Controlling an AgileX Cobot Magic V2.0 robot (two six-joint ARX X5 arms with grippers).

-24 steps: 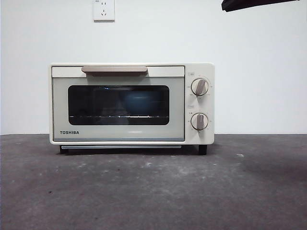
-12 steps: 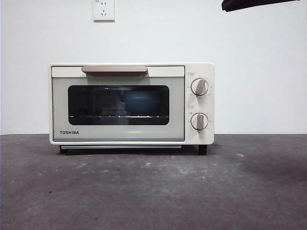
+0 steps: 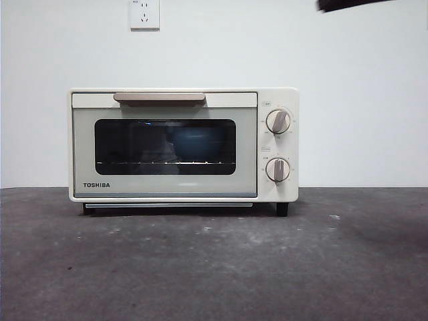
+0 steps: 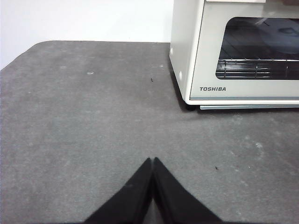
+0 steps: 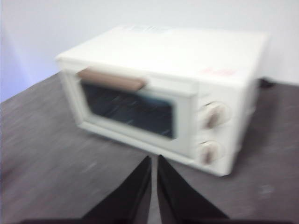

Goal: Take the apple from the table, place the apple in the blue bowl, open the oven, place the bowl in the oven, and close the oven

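Note:
The cream-white oven [image 3: 174,190] stands on the table [image 3: 214,267] with its door closed and its beige handle [image 3: 159,99] at the top. Through the dark window a blue bowl [image 3: 198,142] shows on the rack inside; the left wrist view catches it dimly [image 4: 285,39]. The apple is hidden in every view. My left gripper [image 4: 153,159] hovers low over the table, off the oven's [image 4: 212,56] Toshiba corner, shut and empty. My right gripper [image 5: 154,157], shut and empty, hangs high in front of the oven [image 5: 187,51]; that view is blurred.
A white wall with a socket [image 3: 144,13] stands behind the oven. Two round knobs [image 3: 278,122] sit on the oven's right side. A black arm tip [image 3: 348,4] shows at the front view's top right corner. The table's rounded corner [image 4: 32,46] lies beyond the left gripper.
The black arm tip at the top right of the front view has drawn slightly further up but still shows. The oven and bowl have not moved.

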